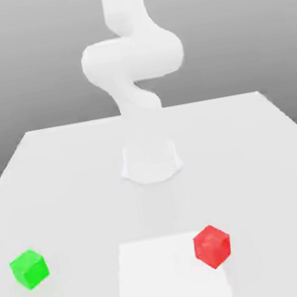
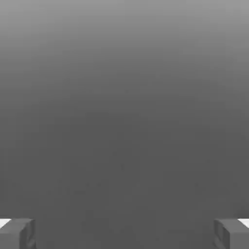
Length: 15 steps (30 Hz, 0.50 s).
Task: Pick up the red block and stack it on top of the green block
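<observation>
The red block [image 1: 212, 246] sits near the front of the table [image 1: 59, 174], toward the exterior view's right, right at the corner of a paler square patch [image 1: 167, 278] on the tabletop. It's a small plain cube, so I'd guess light and rigid, nothing to crush, though the flat smooth faces might be a bit slick. Best bet is pinching two opposite side faces around the middle, squared up so it doesn't twist out. The green block [image 1: 29, 269] is well apart from it, over on the exterior view's left at about the same depth, same size, so the landing spot is pretty small. The gripper [image 2: 124, 233] has its fingertips [image 2: 17, 232] spread wide, nothing between them. Annoying part: the hand view just looks at flat grey, so I can't line up on either block from there, and the arm [image 1: 132, 58] is cut off at the top of the exterior view.
</observation>
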### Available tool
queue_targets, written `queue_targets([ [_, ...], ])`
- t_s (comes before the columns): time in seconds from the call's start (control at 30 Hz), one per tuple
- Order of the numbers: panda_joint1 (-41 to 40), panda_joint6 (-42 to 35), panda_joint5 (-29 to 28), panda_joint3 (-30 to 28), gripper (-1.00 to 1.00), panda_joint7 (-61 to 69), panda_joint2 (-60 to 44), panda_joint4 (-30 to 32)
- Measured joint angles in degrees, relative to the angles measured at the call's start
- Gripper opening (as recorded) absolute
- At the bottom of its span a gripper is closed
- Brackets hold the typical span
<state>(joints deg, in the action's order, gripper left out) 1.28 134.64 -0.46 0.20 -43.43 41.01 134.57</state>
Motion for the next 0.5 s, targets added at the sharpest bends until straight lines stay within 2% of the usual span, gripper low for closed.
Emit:
queue_targets([
  [0.5, 8.1, 18.6, -1.0, 0.5, 0.00, 17.2, -31.9, 17.8],
])
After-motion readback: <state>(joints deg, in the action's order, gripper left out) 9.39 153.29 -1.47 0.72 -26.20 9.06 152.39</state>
